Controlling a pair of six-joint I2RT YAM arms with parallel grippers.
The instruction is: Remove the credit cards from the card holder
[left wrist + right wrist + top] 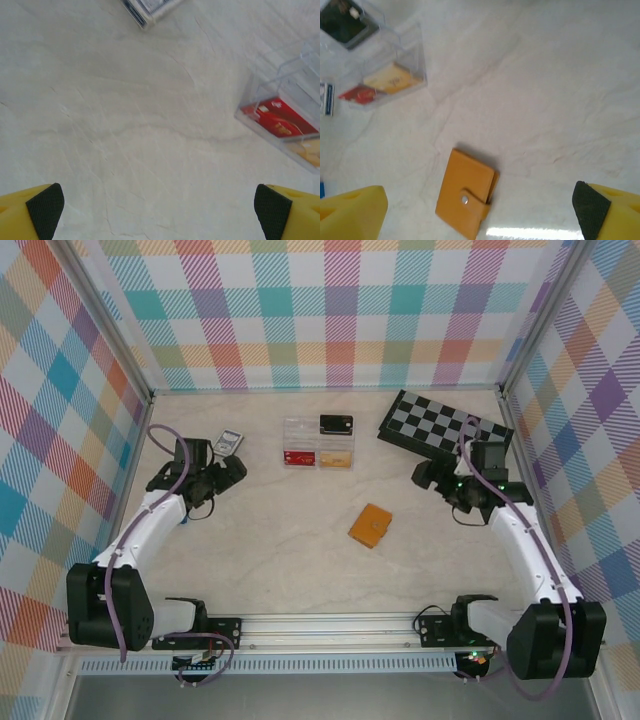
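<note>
The job is at its very start; the card holder (466, 199) is snapped shut and no cards are out. It lies flat on the counter (300, 570), nearer to the arms than the clear plastic box (298, 430) and a bit to that box's right, well apart from it.

The right claw (428, 477) is wide open and holds nothing; it hangs to the right of the box, with the holder below it. The left claw (233, 469) is wide open and empty too, to the left of the box.

I think the next move is for one claw to come down and pin the holder, so the snap can be popped open.

The holder is small and orange-tan, like a tiny book; a strap with a round silver snap keeps it shut.
</note>
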